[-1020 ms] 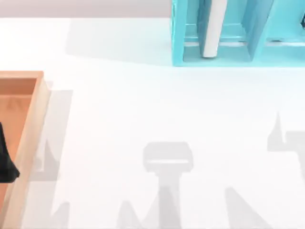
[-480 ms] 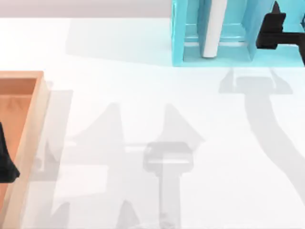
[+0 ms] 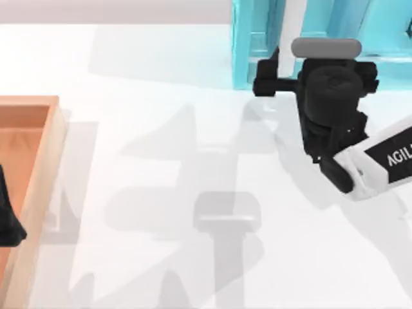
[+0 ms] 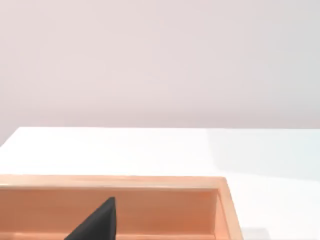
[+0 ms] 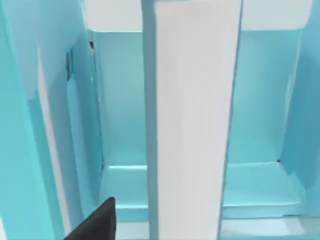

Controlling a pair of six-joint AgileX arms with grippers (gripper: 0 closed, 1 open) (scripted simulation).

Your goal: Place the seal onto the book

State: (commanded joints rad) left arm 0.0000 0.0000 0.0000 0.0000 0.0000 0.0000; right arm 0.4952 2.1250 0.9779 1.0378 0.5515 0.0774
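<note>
Task stage: judged early; the book has yet to be brought out as a landing place for the seal.
Teal-blue hardcover book with white page edges (image 3: pixel 291 22): stands upright in one compartment of the teal compartmented shelf unit (image 3: pixel 241 51) at the far edge of the white table (image 3: pixel 141 77), page edges facing the arms.
Book, right wrist view: the white page block (image 5: pixel 192 120) rises straight ahead with teal shelf walls (image 5: pixel 120 100) on both sides. Its long axis is vertical.
Right gripper (image 3: pixel 278 76): black, on the AgileX arm, just in front of the book's compartment and pointed into it; whether released or clenched cannot be told.
Key relation: the book lies directly ahead of the right gripper, near it. The right arm is by far the nearer one.
Left gripper (image 3: pixel 8 215): parked at the table's left edge, above the interior of the orange-brown wooden tray (image 3: pixel 45 167); its state cannot be told.
Tray, left wrist view: raised rim (image 4: pixel 115 182) around a plain wood floor.
Small tan-brown seal: its whereabouts cannot be told.
Next move, as judged: a straight approach onto the upright book, gripping across its thickness.
</note>
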